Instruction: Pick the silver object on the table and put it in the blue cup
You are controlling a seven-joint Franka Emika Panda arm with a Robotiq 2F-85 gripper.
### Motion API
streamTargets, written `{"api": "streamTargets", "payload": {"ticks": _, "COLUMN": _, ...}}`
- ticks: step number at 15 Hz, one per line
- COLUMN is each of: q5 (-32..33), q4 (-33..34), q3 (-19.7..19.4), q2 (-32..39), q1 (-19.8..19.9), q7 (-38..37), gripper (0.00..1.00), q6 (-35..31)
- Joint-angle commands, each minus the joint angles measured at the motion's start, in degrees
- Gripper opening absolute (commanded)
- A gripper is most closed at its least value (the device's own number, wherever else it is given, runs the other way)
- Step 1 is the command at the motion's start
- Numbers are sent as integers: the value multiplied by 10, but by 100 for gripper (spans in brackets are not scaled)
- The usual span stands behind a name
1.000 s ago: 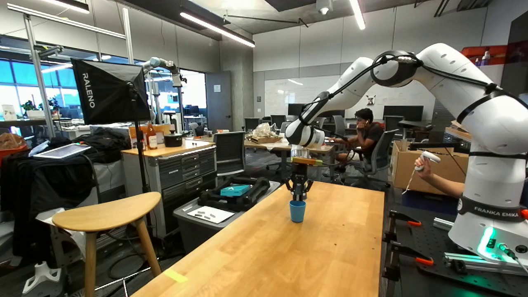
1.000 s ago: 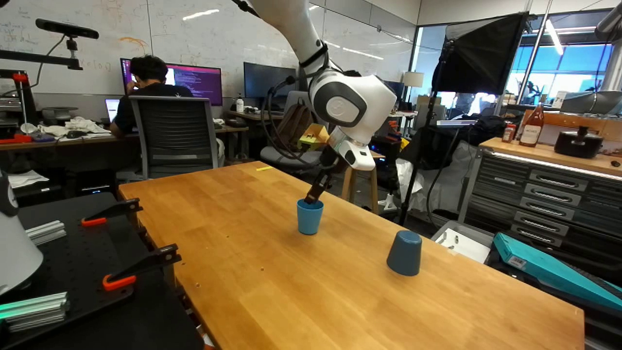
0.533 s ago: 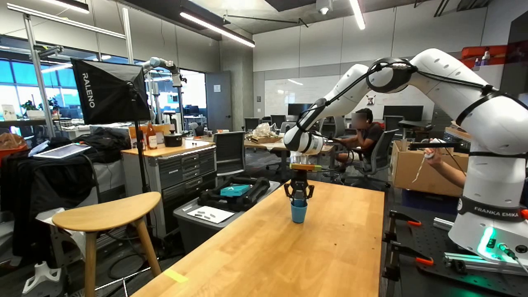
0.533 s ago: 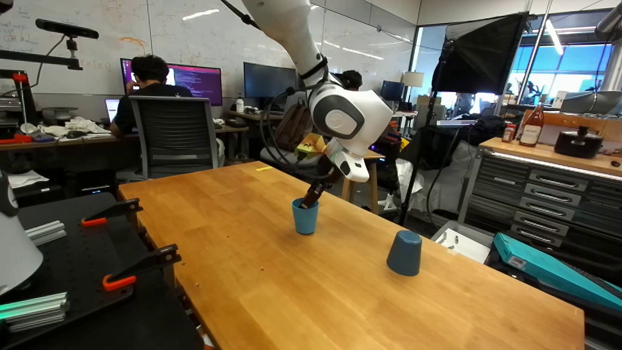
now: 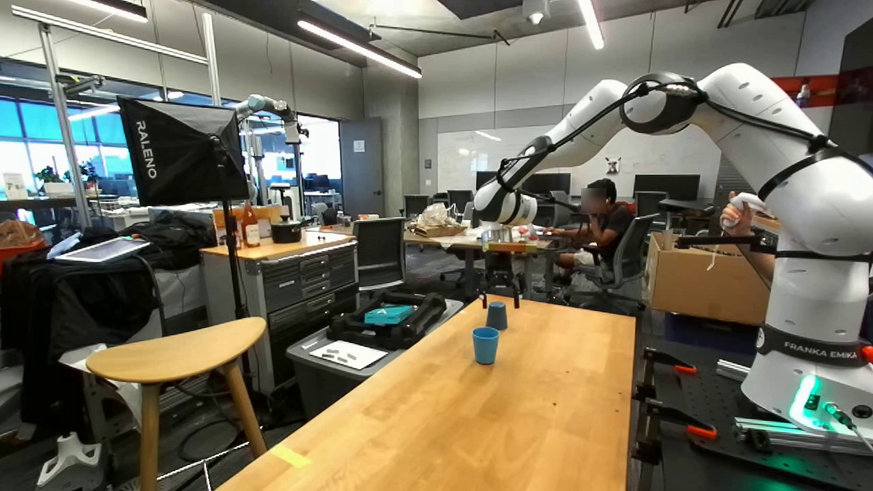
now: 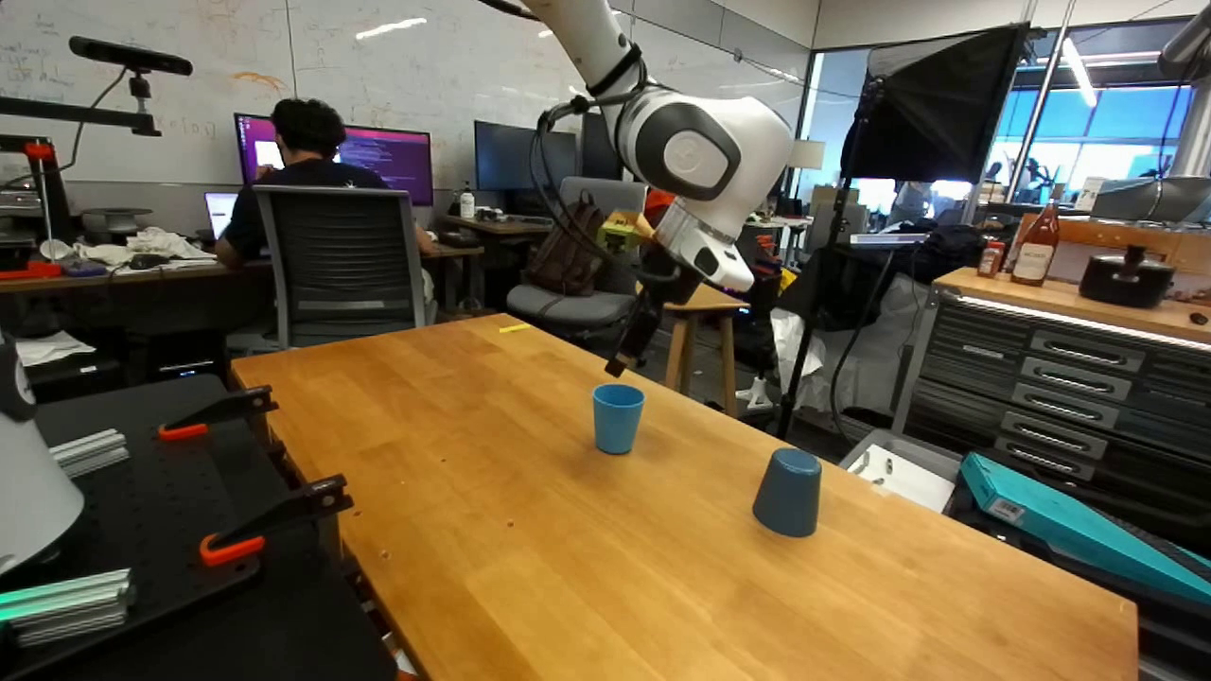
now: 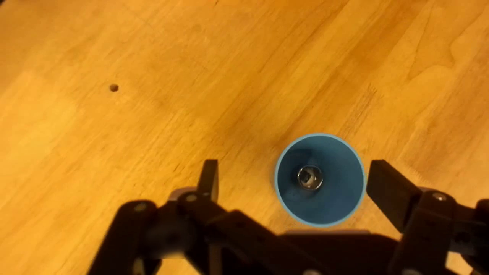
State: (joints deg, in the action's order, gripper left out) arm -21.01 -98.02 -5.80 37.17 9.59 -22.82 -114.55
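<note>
Silver thing (image 7: 310,178) in blue cup (image 7: 344,181).
I see the hand (image 7: 295,173) spread wide, cut off at the wrist view's bottom.

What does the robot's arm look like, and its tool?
The chunky, glossy white arm has rounded sections, dark grey joint covers and thin black cables strapped on with black bands. Its white base says FRANKA EMIKA and glows green. The black two-fingered tool has jointed, blocky fingers.

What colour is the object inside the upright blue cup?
Shiny silver; the object shows best in the wrist view.
</note>
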Motion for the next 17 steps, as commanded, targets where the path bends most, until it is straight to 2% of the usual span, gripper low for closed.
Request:
{"api": "streamTargets", "payload": {"ticks": 1, "q5": 67, "q4": -20, "q3": -26, "q2": -79, "q1": -16, "q7": 1, "gripper": 100, "q6": 82}}
{"api": "streamTargets", "payload": {"ticks": 3, "q5": 132, "q4": -16, "q3": -35, "q2": -116, "q1": -23, "q7": 14, "gripper": 100, "q6": 156}}
{"api": "streamTargets", "payload": {"ticks": 6, "q5": 229, "q4": -37, "q3": -41, "q2": -175, "q1": -36, "q7": 37, "gripper": 100, "q6": 193}}
{"api": "streamTargets", "payload": {"ticks": 10, "q5": 337, "q4": -98, "q3": -34, "q2": -249, "q1": -46, "q7": 38, "gripper": 100, "q6": 130}}
{"api": "streamTargets", "payload": {"ticks": 12, "q5": 334, "q4": -124, "q3": -30, "q2": -277, "q1": -43, "q7": 22, "gripper": 100, "q6": 84}}
{"api": "streamTargets", "payload": {"ticks": 13, "q5": 320, "q4": -74, "q3": -29, "q2": -229, "q1": -39, "q7": 31, "gripper": 100, "q6": 129}}
{"api": "streamTargets", "payload": {"ticks": 17, "q5": 320, "q4": -81, "q3": -29, "q2": -232, "q1": -39, "q7": 31, "gripper": 100, "q6": 123}}
